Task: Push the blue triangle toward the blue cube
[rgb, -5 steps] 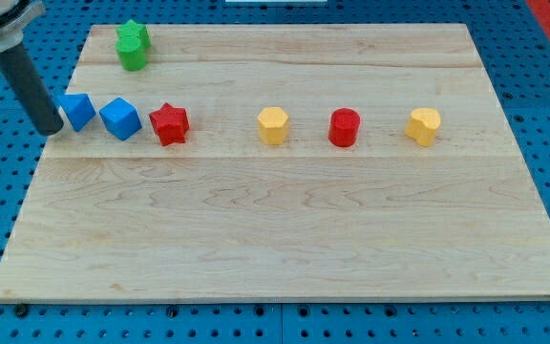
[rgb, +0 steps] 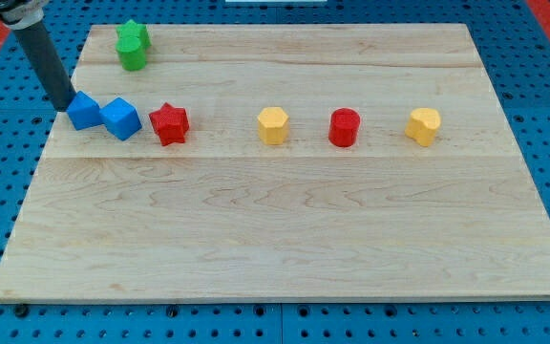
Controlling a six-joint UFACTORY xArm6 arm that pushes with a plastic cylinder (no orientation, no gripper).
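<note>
The blue triangle (rgb: 84,111) sits at the board's left, touching the left side of the blue cube (rgb: 121,118). My tip (rgb: 61,103) is at the triangle's upper left, right against it or nearly so. The dark rod leans up toward the view's top left.
A red star (rgb: 170,123) lies just right of the blue cube. Further right in the same row are a yellow block (rgb: 272,125), a red cylinder (rgb: 345,127) and another yellow block (rgb: 424,126). A green block (rgb: 133,45) sits at the top left. The wooden board (rgb: 285,229) lies on a blue pegboard.
My tip moved toward the board's far side and slightly right, from the triangle's left to its upper left. The blue triangle slid right and now touches the blue cube.
</note>
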